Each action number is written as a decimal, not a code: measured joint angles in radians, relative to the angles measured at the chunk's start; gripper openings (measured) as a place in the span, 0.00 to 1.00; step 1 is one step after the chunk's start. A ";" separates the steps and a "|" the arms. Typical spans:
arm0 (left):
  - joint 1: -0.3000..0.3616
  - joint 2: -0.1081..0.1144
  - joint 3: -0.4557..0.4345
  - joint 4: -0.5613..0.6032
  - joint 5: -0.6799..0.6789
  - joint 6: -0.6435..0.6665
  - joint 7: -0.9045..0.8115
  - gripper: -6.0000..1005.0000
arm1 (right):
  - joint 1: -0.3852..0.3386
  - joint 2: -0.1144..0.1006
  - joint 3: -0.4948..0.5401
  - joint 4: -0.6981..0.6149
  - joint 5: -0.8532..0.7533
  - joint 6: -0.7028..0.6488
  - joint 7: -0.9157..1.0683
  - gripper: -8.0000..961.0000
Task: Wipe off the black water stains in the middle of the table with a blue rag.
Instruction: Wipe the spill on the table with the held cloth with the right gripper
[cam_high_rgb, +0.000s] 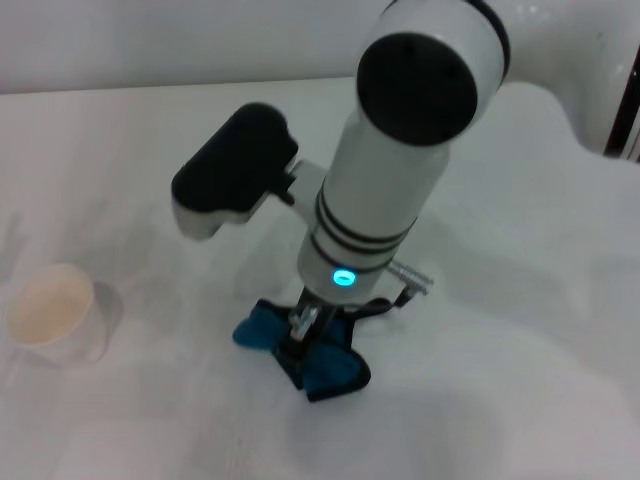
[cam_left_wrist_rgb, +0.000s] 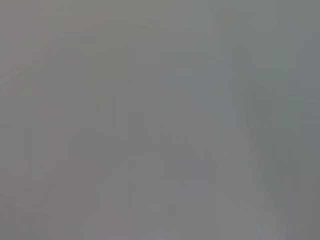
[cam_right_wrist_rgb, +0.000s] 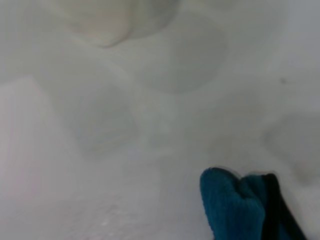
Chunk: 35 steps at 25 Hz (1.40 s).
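Rag (cam_high_rgb: 305, 350) is down on the table (cam_high_rgb: 520, 330), near centre, bunched into two blue lobes with dark edging, and my right gripper (cam_high_rgb: 310, 325) is planted straight down into the middle of it. The cloth folds up either side of the tool, so I read it as pinched on the rag, with the fingers going down into the cloth and nearly shut. No stain showing anywhere in the head view; my guess is it's under the rag or behind the arm, but I can't confirm that.

So I judge we're in the wiping step itself, rag pressed to the surface. Next move calls for keeping downward pressure and dragging the cloth across the middle patch, then lifting clear enough to check whether the blot is gone.

Paper cup (cam_high_rgb: 50, 312) stands well off to the left, near edge; a sweep that way needs to stop short of it.

Right wrist view gives me what the head view can't: the rag (cam_right_wrist_rgb: 235, 207) edge-on against the white top, bare table beyond it, and the cup's pale blur (cam_right_wrist_rgb: 107, 20) at the far end. No blot there either, only a tiny grey speck. Left wrist view is blank grey, tells me nothing; left arm isn't in sight at all
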 joint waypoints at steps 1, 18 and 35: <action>-0.001 0.000 0.001 0.000 0.000 0.000 0.000 0.86 | 0.001 0.000 -0.016 -0.006 0.011 -0.004 0.008 0.07; -0.011 0.000 0.007 0.000 0.008 0.005 0.000 0.86 | 0.013 0.000 -0.136 -0.118 0.195 -0.041 0.016 0.07; -0.013 -0.001 0.007 0.000 0.002 0.007 0.000 0.86 | 0.029 0.000 -0.164 -0.093 0.263 -0.032 -0.041 0.08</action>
